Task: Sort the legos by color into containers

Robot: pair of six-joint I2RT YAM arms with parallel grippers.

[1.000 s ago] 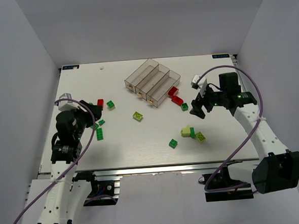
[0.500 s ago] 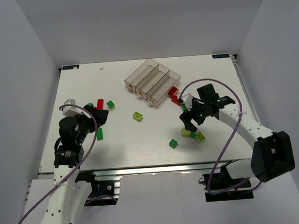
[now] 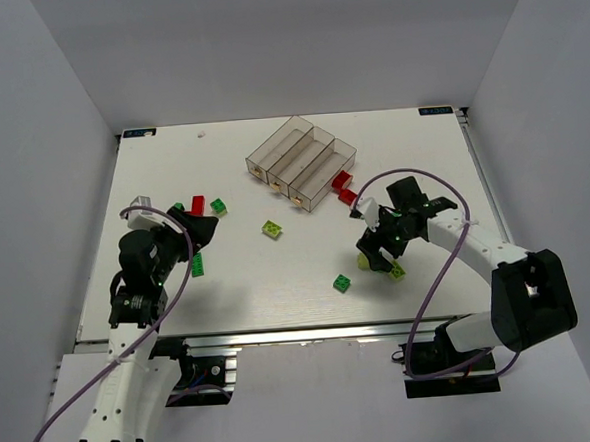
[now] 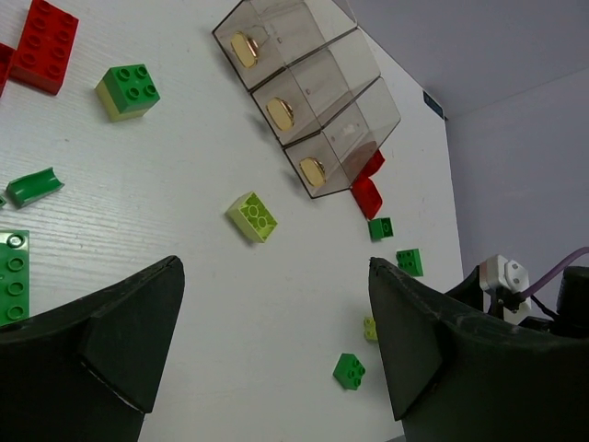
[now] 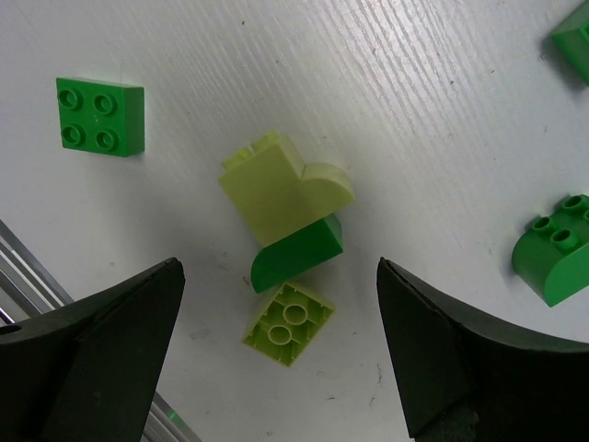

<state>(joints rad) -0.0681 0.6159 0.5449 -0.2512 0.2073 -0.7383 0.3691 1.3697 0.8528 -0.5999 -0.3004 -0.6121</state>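
Observation:
The clear smoky containers (image 3: 301, 160) stand at the back middle and also show in the left wrist view (image 4: 304, 120). My right gripper (image 3: 379, 254) is open and empty, low over a cluster: a pale yellow-green brick (image 5: 281, 189), a dark green curved brick (image 5: 299, 258) and an upturned yellow-green brick (image 5: 288, 324), which lie between its fingers (image 5: 276, 345). My left gripper (image 3: 200, 230) is open and empty (image 4: 276, 341) above the table's left side, near a red brick (image 3: 198, 204), a green brick (image 3: 218, 207) and a green plate (image 3: 196, 265).
Loose legos lie about: a yellow-green brick (image 3: 272, 228) mid-table, a green one (image 3: 342, 282) near the front, and red ones (image 3: 345, 188) against the containers' right end. A green square plate (image 5: 99, 116) and a green rounded brick (image 5: 552, 258) flank the right gripper.
My right gripper has swung toward the front, coming down over the yellow-green and green cluster. My left gripper has shifted slightly toward the front and right. No lego has moved.

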